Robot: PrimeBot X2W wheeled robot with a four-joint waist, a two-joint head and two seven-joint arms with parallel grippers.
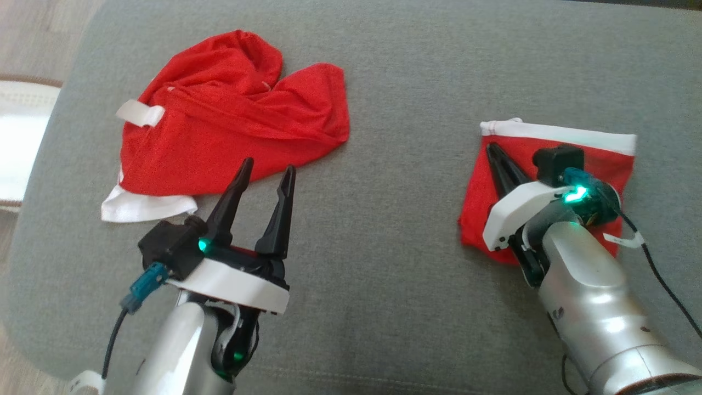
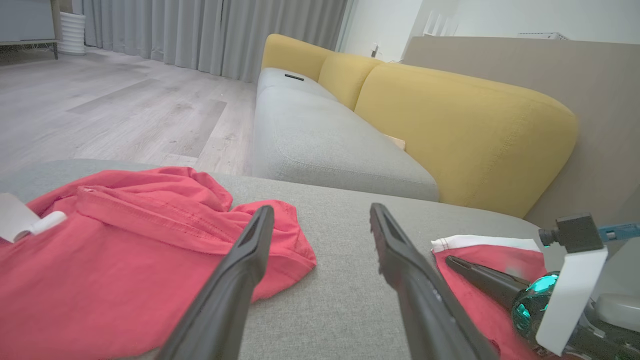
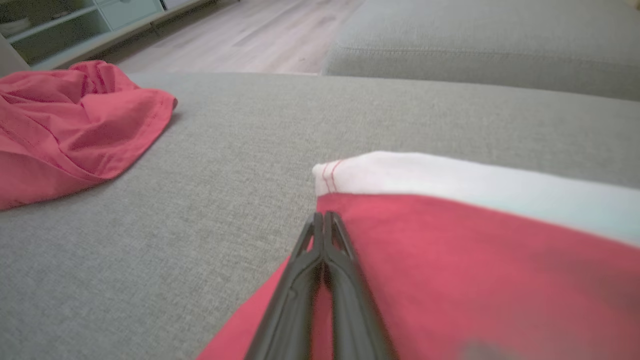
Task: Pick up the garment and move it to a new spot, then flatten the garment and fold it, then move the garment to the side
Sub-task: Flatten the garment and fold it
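I'm resting my shut, empty right gripper [image 1: 491, 148] on the folded garment [image 1: 603, 159] by the cushion's [image 1: 411, 219] right edge, risking dragging it open.

The crumpled red fabric garment [image 1: 230, 131] is plain red with white trim. The folded red cloth square [image 1: 607, 160] has a white band along one edge. The grey woven cushion [image 1: 395, 219] is unpatterned. The padded yellow sofa backrests [image 2: 450, 130] are plain.
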